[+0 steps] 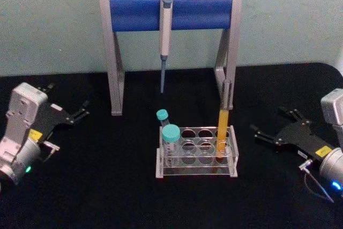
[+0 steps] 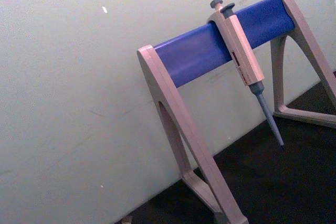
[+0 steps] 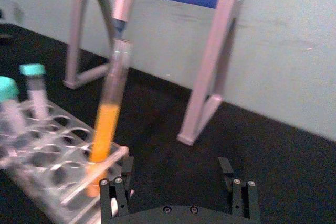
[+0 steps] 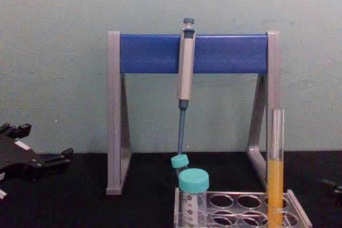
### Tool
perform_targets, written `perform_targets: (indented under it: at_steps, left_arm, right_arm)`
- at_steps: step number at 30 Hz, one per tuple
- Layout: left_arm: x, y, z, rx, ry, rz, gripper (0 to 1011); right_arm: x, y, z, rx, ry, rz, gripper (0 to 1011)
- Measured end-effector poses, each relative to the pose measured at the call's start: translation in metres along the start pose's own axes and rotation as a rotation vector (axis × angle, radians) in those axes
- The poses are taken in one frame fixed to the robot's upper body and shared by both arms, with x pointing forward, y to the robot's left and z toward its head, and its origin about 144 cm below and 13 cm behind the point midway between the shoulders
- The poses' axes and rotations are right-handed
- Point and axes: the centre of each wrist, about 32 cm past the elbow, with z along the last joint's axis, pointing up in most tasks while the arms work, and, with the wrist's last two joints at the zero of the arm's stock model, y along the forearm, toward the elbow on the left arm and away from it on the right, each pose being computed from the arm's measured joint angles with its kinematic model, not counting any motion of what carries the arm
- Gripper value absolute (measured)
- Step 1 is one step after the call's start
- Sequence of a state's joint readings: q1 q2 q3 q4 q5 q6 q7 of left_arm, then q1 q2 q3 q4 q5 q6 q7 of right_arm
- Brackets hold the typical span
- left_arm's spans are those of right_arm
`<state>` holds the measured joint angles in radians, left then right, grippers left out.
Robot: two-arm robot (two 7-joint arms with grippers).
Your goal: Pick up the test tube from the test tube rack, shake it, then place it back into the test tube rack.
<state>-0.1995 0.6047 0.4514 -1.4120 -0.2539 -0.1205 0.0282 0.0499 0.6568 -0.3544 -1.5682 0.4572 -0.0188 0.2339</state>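
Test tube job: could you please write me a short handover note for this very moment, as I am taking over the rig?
Left gripper: open, empty, low over the table on the left, away from the rack.
Right gripper: open, empty, to the right of the rack, pointing toward it.
Test tube: stands in a right-end hole of the test tube rack, ungrasped.
Done: no grasp is in place; whether it was already shaken cannot be told.
Left, if not: the right gripper is nearer, so grasp, lift, shake, put back.

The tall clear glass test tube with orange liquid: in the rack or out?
In: the test tube stands upright in a right-end hole of the clear plastic rack.
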Motion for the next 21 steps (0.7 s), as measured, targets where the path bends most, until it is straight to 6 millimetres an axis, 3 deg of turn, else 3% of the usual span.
perform_targets:
  at_steps: [9, 21]
  left_arm:
    - [0.000, 0.000, 0.000, 0.000, 0.000, 0.000, 1001]
    - [0.000, 0.000, 0.000, 0.000, 0.000, 0.000, 1001]
  right_arm:
    - [0.002, -0.002, 0.003, 0.022, 0.102, 0.123, 1000]
    - [0.006, 0.024, 0.012, 0.067, 0.143, 0.250, 1000]
